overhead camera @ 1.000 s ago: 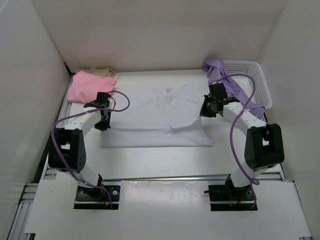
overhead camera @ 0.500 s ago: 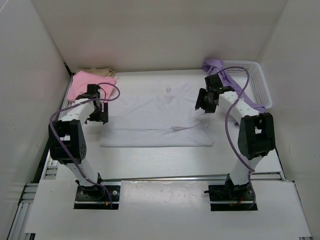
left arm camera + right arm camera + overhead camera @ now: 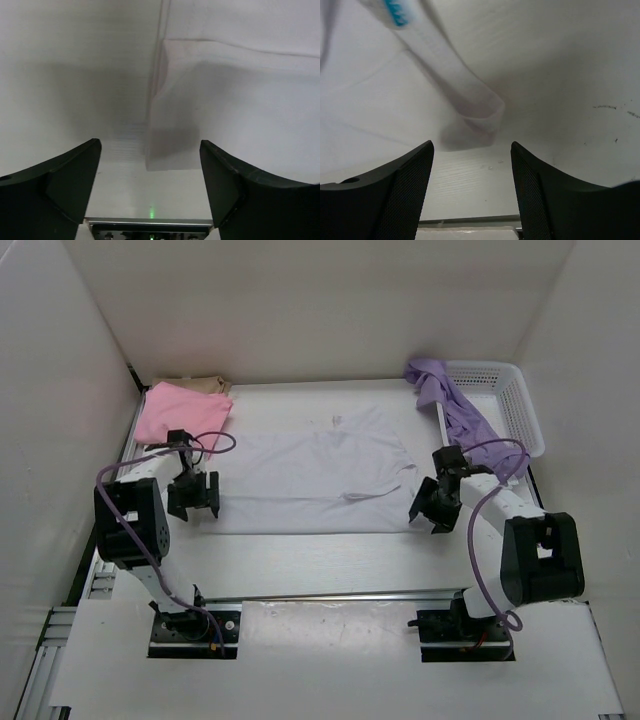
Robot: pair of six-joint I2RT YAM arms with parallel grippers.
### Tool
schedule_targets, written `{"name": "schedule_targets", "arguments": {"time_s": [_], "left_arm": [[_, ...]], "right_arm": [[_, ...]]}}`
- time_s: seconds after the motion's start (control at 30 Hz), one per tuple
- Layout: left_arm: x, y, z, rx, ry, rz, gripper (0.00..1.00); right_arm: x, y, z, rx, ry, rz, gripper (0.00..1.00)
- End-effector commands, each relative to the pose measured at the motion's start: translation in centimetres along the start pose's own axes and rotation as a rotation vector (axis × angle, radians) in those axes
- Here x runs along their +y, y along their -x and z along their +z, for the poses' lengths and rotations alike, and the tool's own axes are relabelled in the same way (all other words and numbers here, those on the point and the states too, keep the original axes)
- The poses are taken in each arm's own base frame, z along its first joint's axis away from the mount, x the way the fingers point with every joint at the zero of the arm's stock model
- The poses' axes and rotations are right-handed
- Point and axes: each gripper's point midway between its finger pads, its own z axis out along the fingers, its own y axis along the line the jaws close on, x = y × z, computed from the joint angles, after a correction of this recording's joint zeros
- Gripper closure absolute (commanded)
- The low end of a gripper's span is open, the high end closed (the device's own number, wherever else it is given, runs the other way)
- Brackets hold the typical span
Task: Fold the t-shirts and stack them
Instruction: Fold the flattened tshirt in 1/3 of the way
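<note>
White t-shirt [image 3: 310, 475] flat | left tool [image 3: 194, 502], right tool [image 3: 432, 515] released | right-wrist-only: blue-printed label [image 3: 395, 17]

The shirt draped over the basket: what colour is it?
The shirt is lavender purple, best seen from the top camera.

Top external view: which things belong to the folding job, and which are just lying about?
Job: white cloth t-shirt spread flat; pink cloth t-shirt; tan-beige cloth t-shirt; lavender purple cloth t-shirt.
Lying about: white plastic mesh basket.
</note>
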Motion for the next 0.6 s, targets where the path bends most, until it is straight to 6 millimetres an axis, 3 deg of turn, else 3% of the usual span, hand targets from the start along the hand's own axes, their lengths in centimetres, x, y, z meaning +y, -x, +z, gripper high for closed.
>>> {"name": "schedule_targets", "arguments": {"time_s": [0.0, 0.1, 0.13, 0.17, 0.23, 0.3, 0.33, 0.47, 0.57], "left_arm": [[-1.5, -0.2, 0.3, 0.035, -0.091, -0.005, 0.11], [-2.0, -0.6, 1.1, 0.069, -0.120, -0.008, 0.26], [-2.0, -0.9, 1.6, 0.089, -0.121, -0.009, 0.41], [-2.2, -0.9, 1.6, 0.089, -0.133, -0.009, 0.50], [-2.4, -1.0, 1.8, 0.109, -0.143, -0.011, 0.65], [-2.2, -1.3, 1.8, 0.119, -0.143, -0.021, 0.88], [-2.2, -1.3, 1.8, 0.119, -0.143, -0.021, 0.90], [0.3, -1.9, 0.4, 0.093, -0.034, -0.036, 0.90], [1.5, -4.0, -1.0, 0.102, 0.026, -0.044, 0.90]], "right_arm": [[0.7, -0.3, 0.8, 0.018, 0.071, 0.083, 0.32], [1.7, -0.6, 2.3, 0.042, 0.156, 0.115, 0.32], [2.0, -0.2, 2.6, 0.037, 0.185, 0.133, 0.38], [1.7, -0.2, 2.9, 0.041, 0.179, 0.153, 0.43], [1.2, -0.2, 3.5, 0.038, 0.164, 0.183, 0.60], [0.4, -0.6, 4.1, 0.037, 0.147, 0.209, 0.80], [-0.4, -0.2, 4.1, 0.010, 0.118, 0.229, 1.00], [-2.6, -3.0, 2.6, 0.025, 0.055, 0.243, 1.00], [-4.2, -6.0, 1.0, 0.030, 0.038, 0.255, 1.00]]}}
